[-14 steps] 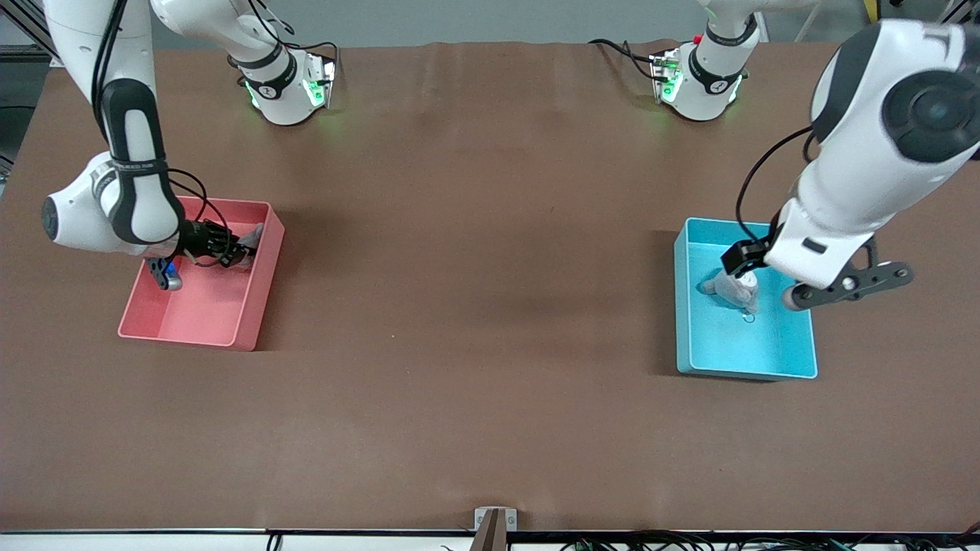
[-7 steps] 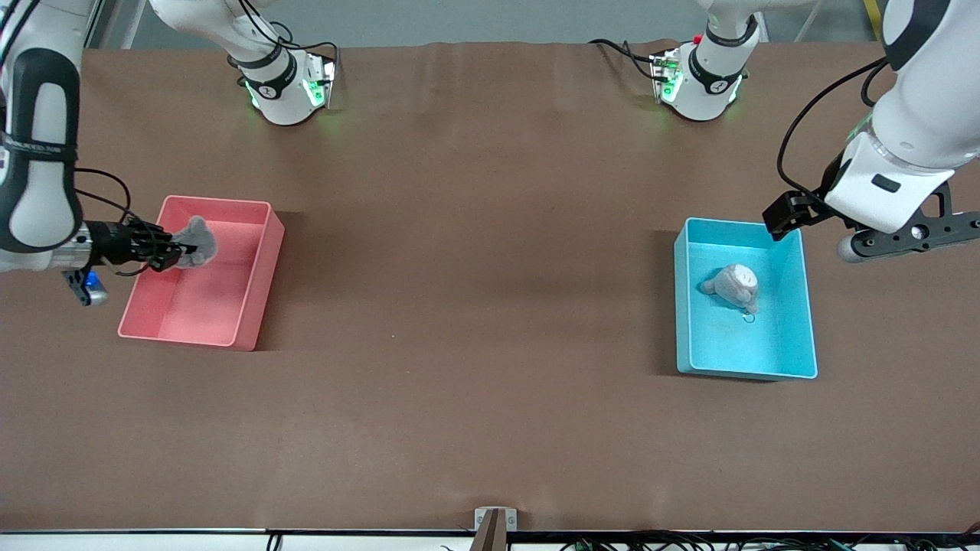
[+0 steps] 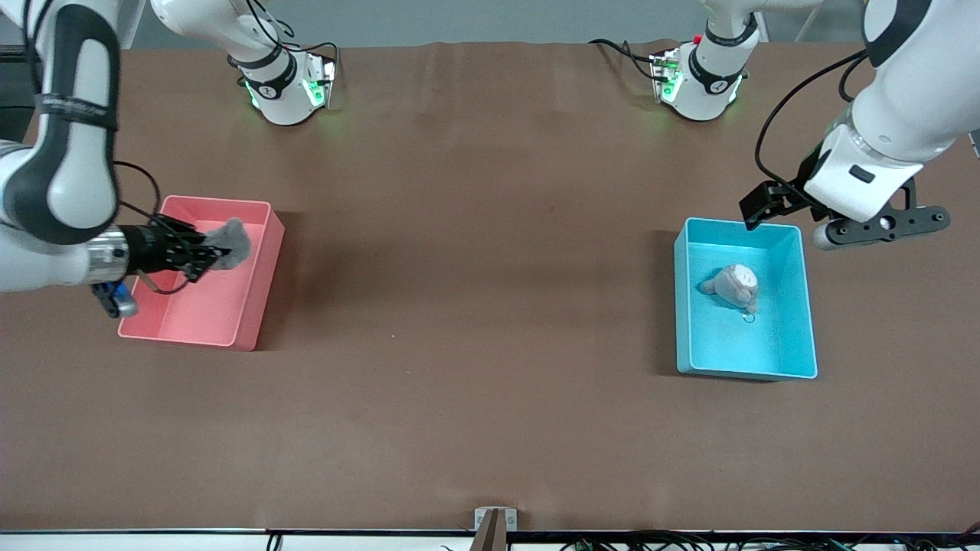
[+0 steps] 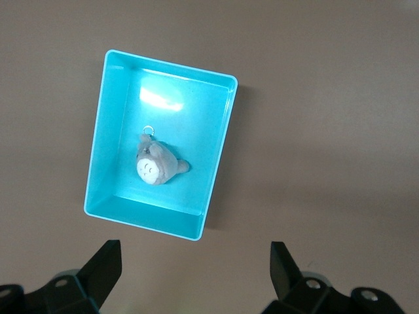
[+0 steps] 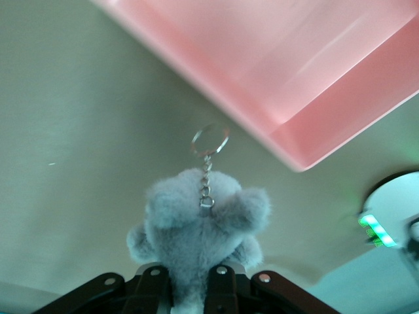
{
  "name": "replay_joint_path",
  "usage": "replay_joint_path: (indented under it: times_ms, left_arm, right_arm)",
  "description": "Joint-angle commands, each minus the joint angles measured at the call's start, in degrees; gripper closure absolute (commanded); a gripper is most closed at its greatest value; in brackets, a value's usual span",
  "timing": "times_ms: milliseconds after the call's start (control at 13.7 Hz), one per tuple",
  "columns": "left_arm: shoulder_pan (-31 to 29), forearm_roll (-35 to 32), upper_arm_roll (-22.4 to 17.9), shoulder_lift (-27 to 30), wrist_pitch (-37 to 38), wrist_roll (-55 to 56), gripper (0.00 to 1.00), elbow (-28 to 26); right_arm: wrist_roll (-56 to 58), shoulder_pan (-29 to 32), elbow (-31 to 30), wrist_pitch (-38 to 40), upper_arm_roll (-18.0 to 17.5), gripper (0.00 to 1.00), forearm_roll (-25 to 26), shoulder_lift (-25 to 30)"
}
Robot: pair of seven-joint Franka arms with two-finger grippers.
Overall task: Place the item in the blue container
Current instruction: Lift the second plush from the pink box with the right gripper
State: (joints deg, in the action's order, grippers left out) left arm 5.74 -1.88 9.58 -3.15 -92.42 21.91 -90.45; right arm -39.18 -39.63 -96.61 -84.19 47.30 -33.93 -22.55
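Observation:
The blue container [image 3: 808,337] [image 4: 98,163] sits toward the left arm's end of the table, with a small grey plush keychain [image 3: 733,283] [image 4: 157,165] lying in it. My left gripper [image 3: 754,208] [image 4: 195,271] hangs open and holds nothing, above the container's rim nearest the arm bases. My right gripper [image 3: 205,252] [image 5: 194,284] is shut on a second grey plush keychain [image 3: 230,240] [image 5: 200,226], held up over the pink bin [image 3: 253,306] [image 5: 314,98]; its chain and ring [image 5: 209,140] dangle free.
The pink bin sits toward the right arm's end of the table. Both arm bases [image 3: 287,88] [image 3: 700,80] stand along the table edge farthest from the front camera. Brown tabletop [image 3: 475,268] stretches between the two bins.
My right gripper has lifted the grey plush out of the pink bin. My left gripper has risen a little higher above the blue container, leaving the other plush there.

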Motion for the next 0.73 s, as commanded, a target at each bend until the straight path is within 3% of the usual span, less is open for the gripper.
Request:
replay_joint_path:
  times_ms: [0,364,510,656]
  left_arm:
    - [2.86,1.26,-1.41,4.56,-4.95,-0.64,0.0,-8.77]
    - [7.26,2.31,-0.79,2.72,-12.5,-0.03,0.0,-13.78]
    - [8.4,4.85,0.25,0.27,-13.84,1.02,0.0,-13.62]
    - [8.58,5.04,2.27,-1.67,-15.76,3.3,0.0,-13.53]
  right_arm:
    - [-9.91,-7.53,-1.82,-6.65,0.25,0.98,-3.49,1.02]
    - [-30.57,-24.85,-2.35,-26.07,-0.1,0.98,-5.27,-3.27]
    - [-36.46,-28.91,-2.26,-32.85,-2.81,0.98,-5.36,-7.4]
    - [-43.75,-29.45,-2.0,-41.79,-8.86,0.98,-5.27,-11.61]
